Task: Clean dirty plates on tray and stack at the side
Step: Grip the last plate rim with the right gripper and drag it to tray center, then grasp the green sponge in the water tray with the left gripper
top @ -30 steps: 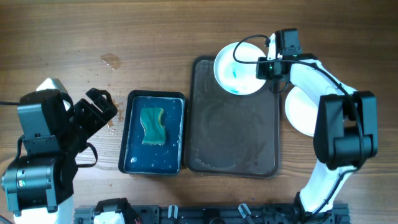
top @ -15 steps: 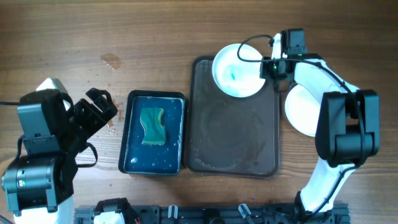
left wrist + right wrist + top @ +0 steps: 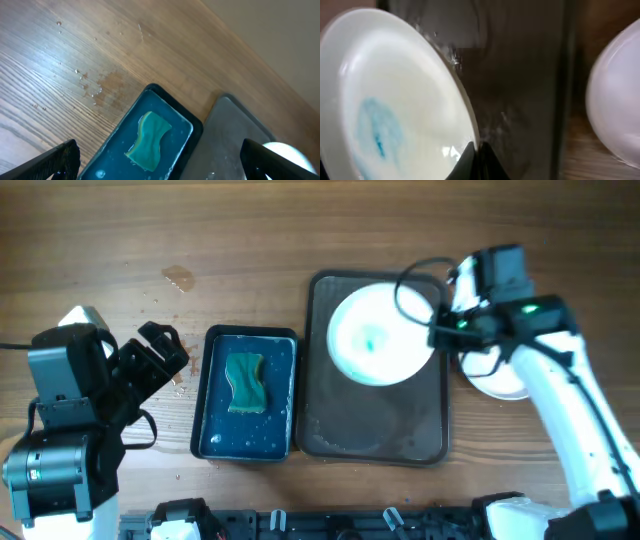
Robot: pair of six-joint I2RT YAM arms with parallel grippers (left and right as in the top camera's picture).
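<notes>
1. Right gripper (image 3: 441, 330): clamped on the right rim of the smeared plate (image 3: 375, 335); a thin edge-hold only.
2. Smeared plate: over the far half of the tray (image 3: 375, 430), seemingly lifted and tilted; teal smear at centre, not yet wiped.
3. Left gripper (image 3: 165, 348): fingers spread wide, holding nothing, left of the blue tray (image 3: 207, 395); sponge (image 3: 246, 380) inside.
4. Second plate (image 3: 490, 380): on the table just right of the tray, partly under the right arm.
5. Risks, as judged: wet plate slipping or swinging out of the rim pinch; knock against the tray rim or the second plate on lowering; stacking before wiping, with smear carried onto the second plate.
</notes>
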